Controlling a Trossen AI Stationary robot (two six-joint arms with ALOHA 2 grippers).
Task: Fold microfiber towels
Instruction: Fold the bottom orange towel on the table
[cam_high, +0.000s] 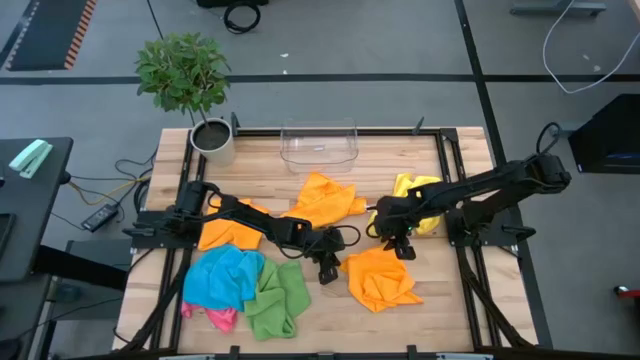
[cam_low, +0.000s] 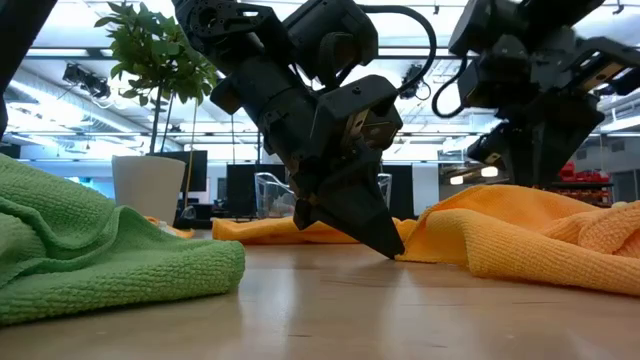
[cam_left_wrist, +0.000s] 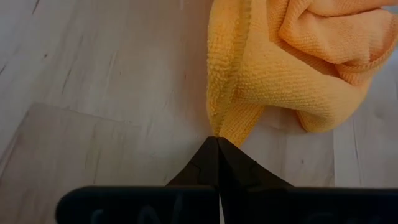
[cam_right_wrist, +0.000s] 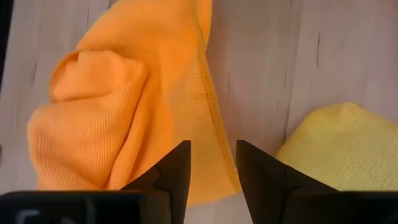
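Left gripper (cam_high: 327, 272) was down at the table centre, fingers pressed fully together, tips touching the corner of the crumpled orange microfiber towel (cam_high: 380, 278) that lay front-right of centre. Left wrist view showed the closed tips (cam_left_wrist: 217, 144) meeting the towel's folded edge (cam_left_wrist: 292, 62). Low view: the gripper (cam_low: 385, 245) touched the wooden table top (cam_low: 330, 310) right at the towel's edge (cam_low: 520, 245).

Right gripper (cam_high: 400, 245) hovered over the same orange towel's far edge, fingers parted by a narrow gap, holding nothing. Right wrist view: its fingers (cam_right_wrist: 177, 171) straddled the towel's hem (cam_right_wrist: 124, 112), with the yellow microfiber towel (cam_right_wrist: 336, 146) just beside.

Other cloths:
- second orange towel (cam_high: 325, 198), loosely bunched, centre-back, near the clear plastic bin (cam_high: 319, 145)
- third orange towel (cam_high: 228, 232) under the left arm
- yellow towel (cam_high: 418, 195) under the right arm
- blue towel (cam_high: 225, 277), front-left, touching the green towel (cam_high: 278, 300)
- pink towel (cam_high: 215, 317) poking out from under the blue one

White pot with a green plant (cam_high: 212, 140) sat at the back-left corner.
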